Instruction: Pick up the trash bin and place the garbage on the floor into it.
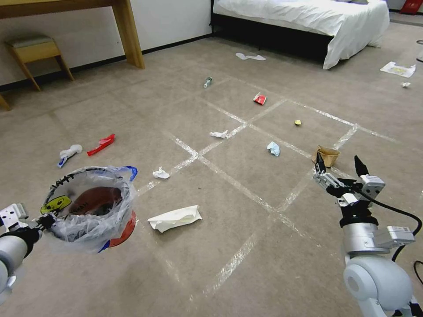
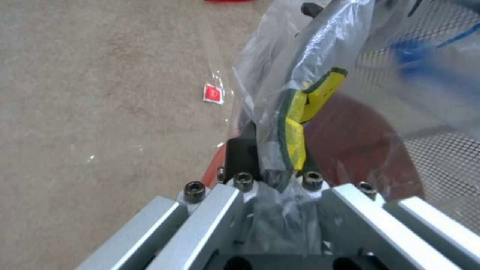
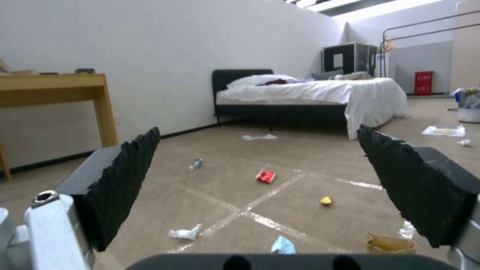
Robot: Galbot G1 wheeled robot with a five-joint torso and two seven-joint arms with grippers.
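Observation:
My left gripper (image 1: 44, 220) is shut on the rim of the trash bin (image 1: 94, 207), a mesh basket with a clear bag, held above the floor (image 1: 246, 246). In the left wrist view the fingers (image 2: 242, 153) pinch rim and bag (image 2: 300, 75). My right gripper (image 1: 341, 169) stands open above the carpet, just this side of a brown paper bag (image 1: 327, 155). Garbage lies scattered: a white paper sheet (image 1: 175, 218), tissues (image 1: 161, 173), a blue mask (image 1: 273, 148), red wrappers (image 1: 101, 144), a bottle (image 1: 207, 82). The right wrist view shows the paper bag (image 3: 390, 243) and mask (image 3: 283, 245) below its pads (image 3: 120, 183).
A bed (image 1: 308, 17) stands at the back right, and a wooden desk leg (image 1: 128, 35) and stool (image 1: 33, 50) at the back left. More paper (image 1: 398, 69) lies at the far right. A black cable (image 1: 396, 211) trails from my right wrist.

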